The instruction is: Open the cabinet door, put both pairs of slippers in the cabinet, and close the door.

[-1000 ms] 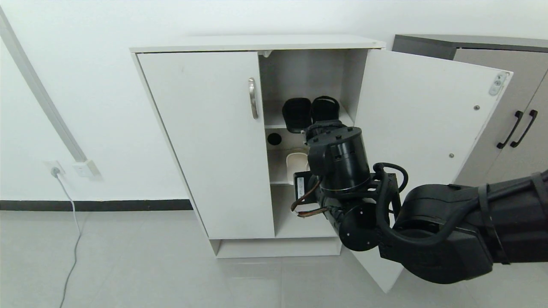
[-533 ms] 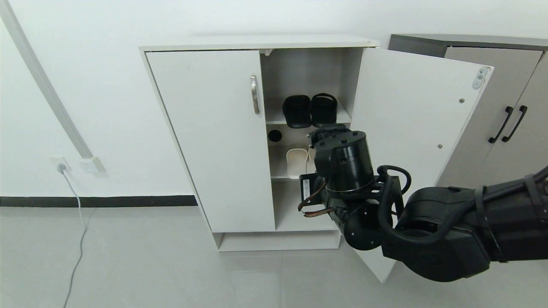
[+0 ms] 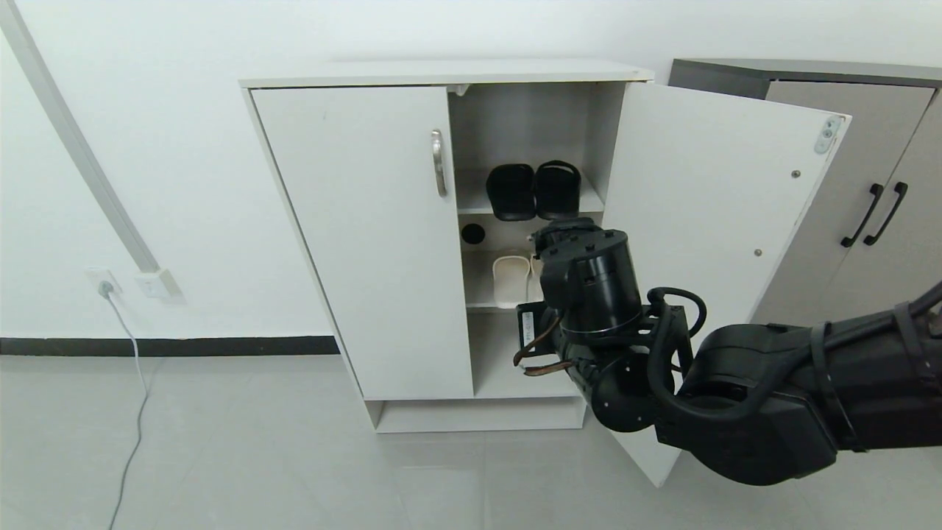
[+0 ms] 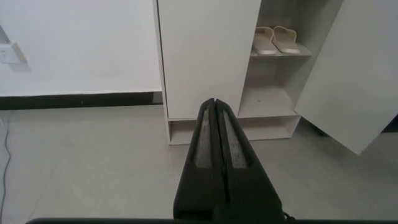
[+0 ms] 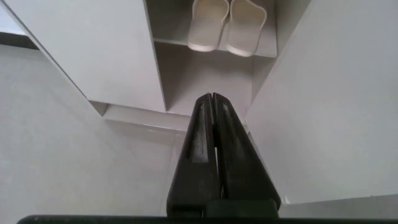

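Since the black slippers (image 3: 533,190) sit on the shelf above the right hand (image 5: 213,102), which is closed and empty, and the white slippers (image 5: 227,22) just ahead of it, only shutting the open cabinet door (image 3: 706,243) beside it appears to remain.

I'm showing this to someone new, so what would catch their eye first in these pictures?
The white cabinet stands with its right door swung wide open. Inside, black slippers sit on the upper shelf and cream slippers on the shelf below. The right gripper, jaws shut, hangs in front of the opening.
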Controlling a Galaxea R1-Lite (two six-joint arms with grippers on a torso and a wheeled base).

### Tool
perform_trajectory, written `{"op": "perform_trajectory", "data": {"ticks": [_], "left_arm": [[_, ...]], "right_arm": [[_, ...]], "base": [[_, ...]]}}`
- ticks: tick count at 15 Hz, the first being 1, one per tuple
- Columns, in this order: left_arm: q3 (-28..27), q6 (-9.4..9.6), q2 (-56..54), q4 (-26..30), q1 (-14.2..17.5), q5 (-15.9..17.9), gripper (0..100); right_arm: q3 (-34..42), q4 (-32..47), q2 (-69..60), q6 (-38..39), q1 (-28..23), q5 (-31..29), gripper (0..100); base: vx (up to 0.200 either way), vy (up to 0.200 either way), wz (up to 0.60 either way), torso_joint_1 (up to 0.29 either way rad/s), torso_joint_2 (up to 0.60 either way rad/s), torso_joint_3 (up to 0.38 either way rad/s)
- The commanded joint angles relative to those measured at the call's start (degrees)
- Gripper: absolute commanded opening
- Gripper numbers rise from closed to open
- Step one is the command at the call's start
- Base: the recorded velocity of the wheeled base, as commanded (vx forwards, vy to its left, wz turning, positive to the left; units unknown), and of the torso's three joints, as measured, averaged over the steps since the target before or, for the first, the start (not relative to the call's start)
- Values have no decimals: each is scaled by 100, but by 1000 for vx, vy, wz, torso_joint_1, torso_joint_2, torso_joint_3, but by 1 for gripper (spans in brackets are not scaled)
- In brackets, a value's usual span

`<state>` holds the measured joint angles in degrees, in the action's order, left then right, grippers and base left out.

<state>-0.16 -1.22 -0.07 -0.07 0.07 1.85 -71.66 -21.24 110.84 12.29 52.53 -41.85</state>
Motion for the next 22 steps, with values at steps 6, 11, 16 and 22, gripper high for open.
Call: {"op": "perform_trajectory", "data": {"ticks": [6, 11, 16, 22], "left_arm": [[-2, -1, 7, -1, 1, -1, 0], [-2, -1, 7, -1, 1, -1, 0], [-2, -1, 7, -1, 1, -1, 0], [-2, -1, 7, -1, 1, -1, 0]], "right_arm": [[-24, 32, 96, -33, -15, -7, 0], [-15, 23, 105, -42, -23, -7, 0], [-15, 23, 105, -42, -59, -7, 0], [-6, 23, 114, -42, -59, -7, 0]], "base": [[0, 0, 0, 2, -23, -23], [0, 0, 0, 24, -331, -344], [0, 0, 0, 90, -480, -353], [0, 0, 0, 140, -471, -323]]}}
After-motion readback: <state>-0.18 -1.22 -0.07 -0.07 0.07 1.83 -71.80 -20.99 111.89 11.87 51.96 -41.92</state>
